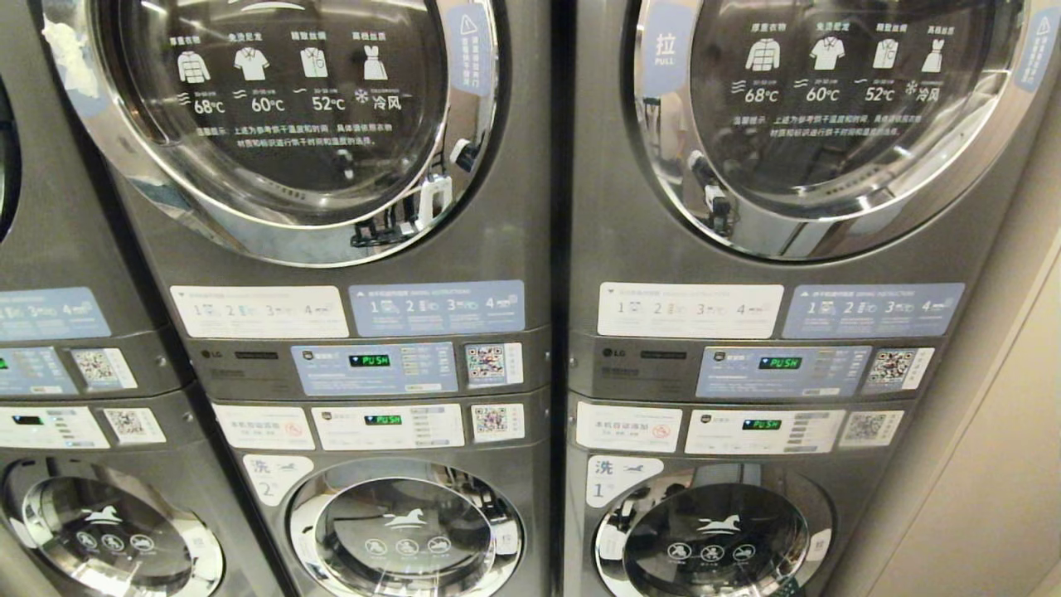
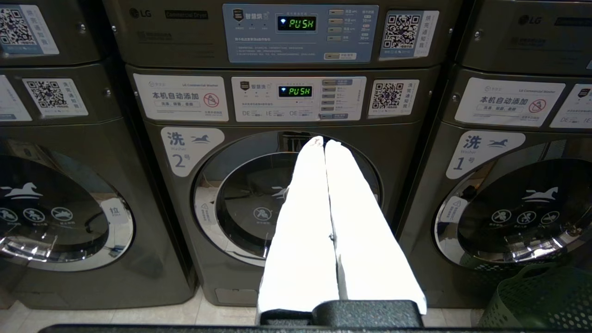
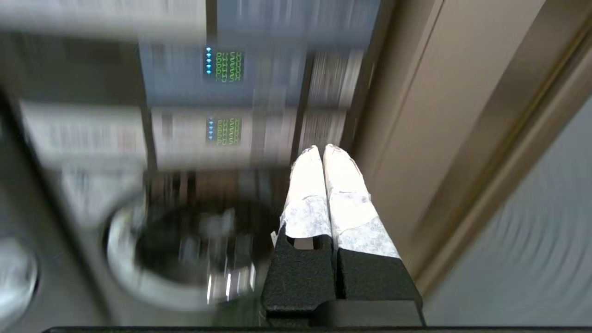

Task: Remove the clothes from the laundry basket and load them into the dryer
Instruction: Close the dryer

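The dryer [image 1: 282,108] is the upper machine of the stack labelled 2, and its big chrome-ringed glass door is closed. The dark green lattice laundry basket [image 2: 541,300] stands on the floor before the washer labelled 1; only its corner shows. The clothes are out of view. My left gripper [image 2: 323,141] hangs low in front of washer 2, shut with nothing between its white fingers. My right gripper [image 3: 322,149] is shut and empty too, in the air near the right-hand stack's control panels and the beige wall. Neither arm appears in the head view.
A same-looking dryer [image 1: 829,108] tops the stack labelled 1 on the right. Washers 2 [image 2: 240,203] and 1 [image 2: 518,208] sit below, and a third stack [image 1: 50,332] stands at the left. A beige wall [image 1: 995,414] bounds the right side. Pale floor tiles [image 2: 138,314] lie before the machines.
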